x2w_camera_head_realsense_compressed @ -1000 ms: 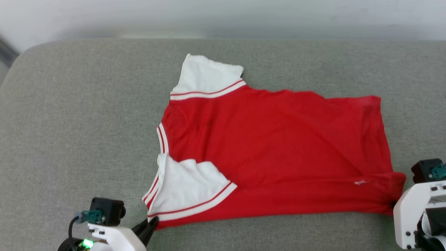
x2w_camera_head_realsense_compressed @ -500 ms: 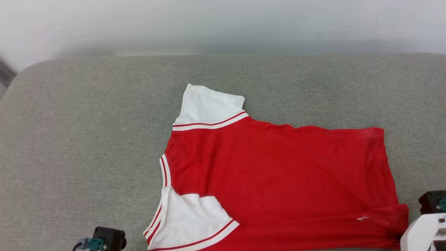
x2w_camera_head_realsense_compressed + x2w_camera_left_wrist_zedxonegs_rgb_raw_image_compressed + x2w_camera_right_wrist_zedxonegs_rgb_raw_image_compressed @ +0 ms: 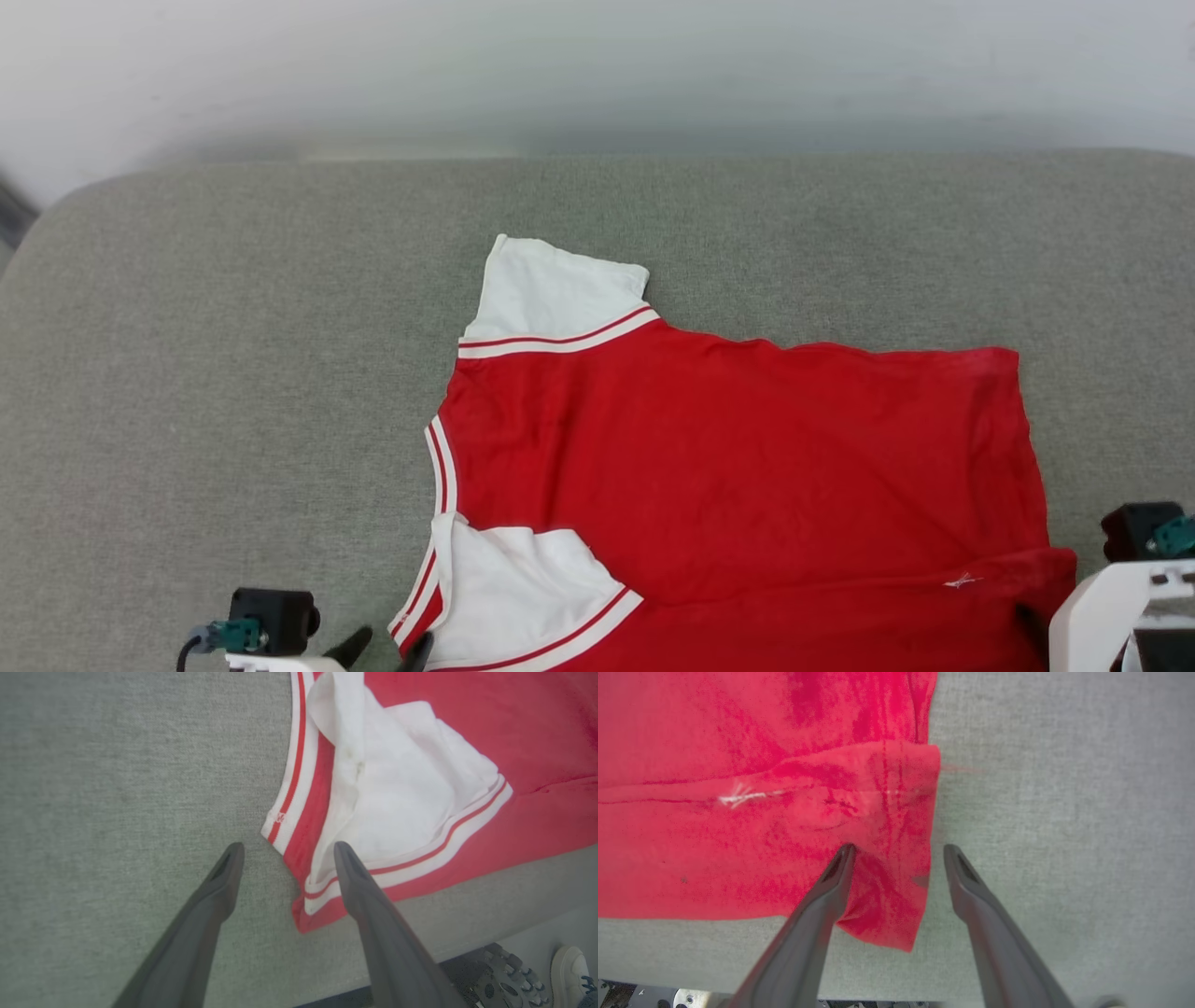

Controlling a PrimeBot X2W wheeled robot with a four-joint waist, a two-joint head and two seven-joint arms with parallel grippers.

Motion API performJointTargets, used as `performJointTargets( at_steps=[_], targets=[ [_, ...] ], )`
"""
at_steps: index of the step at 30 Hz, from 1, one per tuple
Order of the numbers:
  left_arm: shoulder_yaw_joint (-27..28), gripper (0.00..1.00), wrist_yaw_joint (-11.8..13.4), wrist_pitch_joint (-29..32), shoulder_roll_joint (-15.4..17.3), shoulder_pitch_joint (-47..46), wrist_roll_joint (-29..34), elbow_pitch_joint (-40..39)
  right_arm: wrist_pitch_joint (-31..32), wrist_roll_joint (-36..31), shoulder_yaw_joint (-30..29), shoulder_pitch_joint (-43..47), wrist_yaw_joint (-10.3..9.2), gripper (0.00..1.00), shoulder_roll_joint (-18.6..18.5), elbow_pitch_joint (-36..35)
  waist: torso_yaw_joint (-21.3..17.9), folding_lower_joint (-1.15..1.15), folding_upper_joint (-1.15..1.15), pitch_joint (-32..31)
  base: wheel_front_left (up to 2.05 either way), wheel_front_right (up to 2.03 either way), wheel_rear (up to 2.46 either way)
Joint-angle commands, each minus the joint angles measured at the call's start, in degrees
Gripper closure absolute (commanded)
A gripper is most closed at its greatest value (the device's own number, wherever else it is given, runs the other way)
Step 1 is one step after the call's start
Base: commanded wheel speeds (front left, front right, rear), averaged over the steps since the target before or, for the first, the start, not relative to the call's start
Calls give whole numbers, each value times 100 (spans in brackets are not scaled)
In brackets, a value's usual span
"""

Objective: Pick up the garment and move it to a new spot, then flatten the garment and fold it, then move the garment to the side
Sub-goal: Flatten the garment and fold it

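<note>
My left gripper (image 3: 286, 858) angles down, fingers spread. The striped sleeve corner of the garment (image 3: 747, 467) lies between them, one tip over the white sleeve and the other above the bare grey cushion (image 3: 233, 373). My right gripper (image 3: 899, 854) (also spread) straddles the hem corner; its inner tip seems to touch red cloth, though I can't be sure.

A grey fabric-covered cushion (image 3: 233, 373), rounded at its corner like a sofa seat, sits against a plain pale wall (image 3: 597, 65). It reads as a home-like room or a test space furnished so; which cannot be told.
</note>
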Motion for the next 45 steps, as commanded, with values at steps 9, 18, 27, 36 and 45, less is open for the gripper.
performJointTargets(
  at_steps=[9, 18, 27, 36, 45],
  targets=[
    [504, 0, -282, -1499, -263, -376, 524, 54, -1556, 179, -183, -515, -2, 0, 151, -402, -10, 0, 0, -231, 0, 0, 0],
    [1759, 0, -388, -1887, -1034, -266, 1555, -421, -3256, 201, 273, -613, -2, 0, 77, -1033, -42, 0, 0, -272, 0, 0, 0],
    [2362, 0, -1001, -1881, -1592, -56, 2499, -421, -4158, 21, 338, -469, -2, 0, 436, -1199, -192, 0, 0, -124, 0, 0, 0],
    [2529, 0, -1562, -1377, -1328, -881, 2467, -56, -4264, -136, 468, -695, -3, 0, 565, -1226, -683, 0, 0, 478, 0, 0, 0],
    [2577, 0, -2065, 1041, -347, -2717, 1547, 530, -4335, -303, 588, -1003, -2, 0, 715, -1106, -1313, 0, 0, 1316, 0, 0, 0]
  ],
)
